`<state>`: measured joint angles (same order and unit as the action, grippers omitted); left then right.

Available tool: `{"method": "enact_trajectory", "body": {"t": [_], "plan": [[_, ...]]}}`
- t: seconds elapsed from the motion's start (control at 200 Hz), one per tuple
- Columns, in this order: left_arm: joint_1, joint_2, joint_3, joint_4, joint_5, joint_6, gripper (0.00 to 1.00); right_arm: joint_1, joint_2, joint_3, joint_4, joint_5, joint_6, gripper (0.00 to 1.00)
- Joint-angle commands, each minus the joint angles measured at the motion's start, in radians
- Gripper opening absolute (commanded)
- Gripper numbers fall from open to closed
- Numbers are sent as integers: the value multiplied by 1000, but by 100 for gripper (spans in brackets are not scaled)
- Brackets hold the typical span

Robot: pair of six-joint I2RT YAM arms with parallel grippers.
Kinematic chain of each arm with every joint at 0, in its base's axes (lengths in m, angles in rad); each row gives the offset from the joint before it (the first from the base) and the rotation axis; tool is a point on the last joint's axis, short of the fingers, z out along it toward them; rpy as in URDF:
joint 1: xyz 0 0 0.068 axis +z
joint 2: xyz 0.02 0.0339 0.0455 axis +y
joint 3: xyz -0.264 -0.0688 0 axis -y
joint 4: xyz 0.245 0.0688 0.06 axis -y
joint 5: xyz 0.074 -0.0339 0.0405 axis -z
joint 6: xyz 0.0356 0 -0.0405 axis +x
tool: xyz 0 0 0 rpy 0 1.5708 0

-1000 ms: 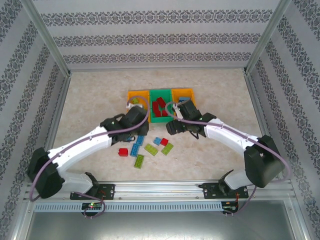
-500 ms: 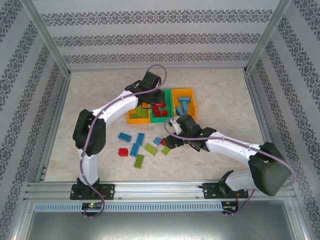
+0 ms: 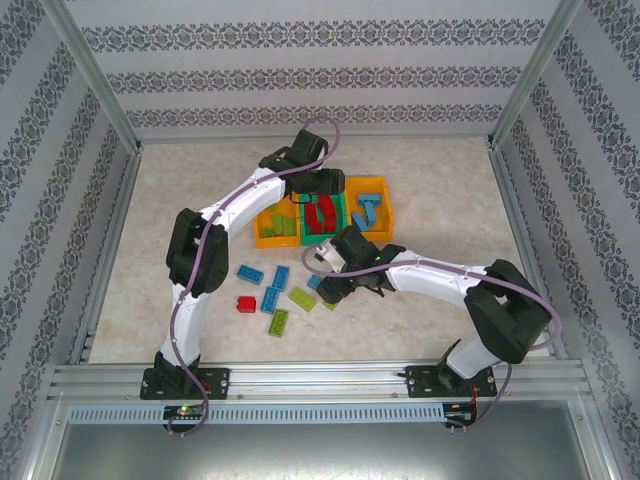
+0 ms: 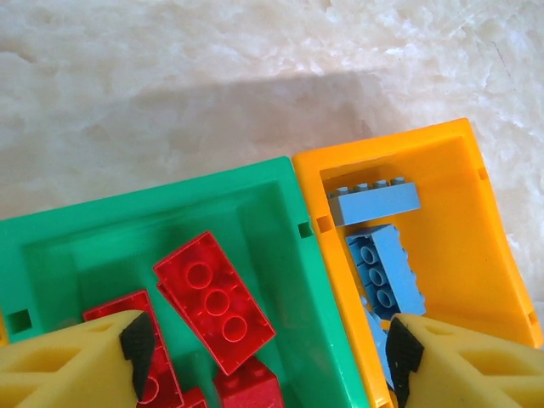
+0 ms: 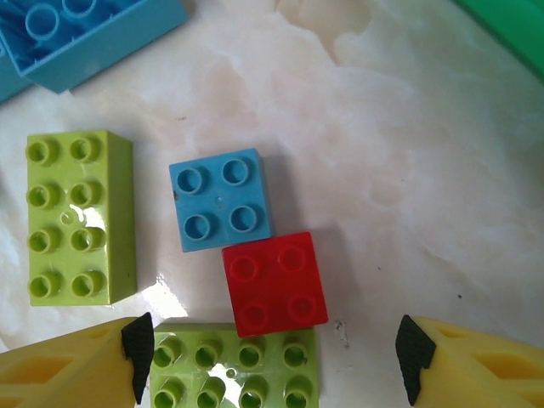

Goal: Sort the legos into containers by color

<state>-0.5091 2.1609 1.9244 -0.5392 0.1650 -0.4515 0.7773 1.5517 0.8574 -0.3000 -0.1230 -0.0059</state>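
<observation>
Three joined bins [image 3: 320, 239] stand on the counter [image 3: 180, 200]. The left pincer [image 4: 268, 353], released and empty, hangs over the green bin [image 4: 170, 184], which holds at least three red bricks [image 4: 212, 302]. The right pincer [image 5: 274, 355] is released; one red square brick [image 5: 274, 283] lies on the counter at its 12 o'clock, just beside one blue square brick [image 5: 220, 200].
</observation>
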Motion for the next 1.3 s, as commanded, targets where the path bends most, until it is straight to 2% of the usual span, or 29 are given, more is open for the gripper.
{"method": "enact_trajectory", "body": {"t": [0.0,0.08,0.46,0.639,0.769,0.919,1.094,1.294], "plan": [[4,-65,-35,-3,-7,-13,88,19,43,44,-55,-1,-45,76],[4,-119,-92,34,-23,-23,100,31,74,60,-60,13,-50,76],[6,-318,-297,91,-56,-19,99,39,170,129,-115,61,-38,63],[9,-409,-391,105,-87,-4,100,41,152,129,-111,83,-24,44],[9,-474,-466,109,-124,10,99,34,89,113,-101,81,-17,37],[12,-549,-571,125,-150,12,99,-9,-7,109,-86,27,-4,34],[14,-644,-688,132,-167,36,99,-131,-89,109,19,-68,74,31],[11,-754,-819,149,-151,58,100,-206,44,302,14,-79,182,30]]}}
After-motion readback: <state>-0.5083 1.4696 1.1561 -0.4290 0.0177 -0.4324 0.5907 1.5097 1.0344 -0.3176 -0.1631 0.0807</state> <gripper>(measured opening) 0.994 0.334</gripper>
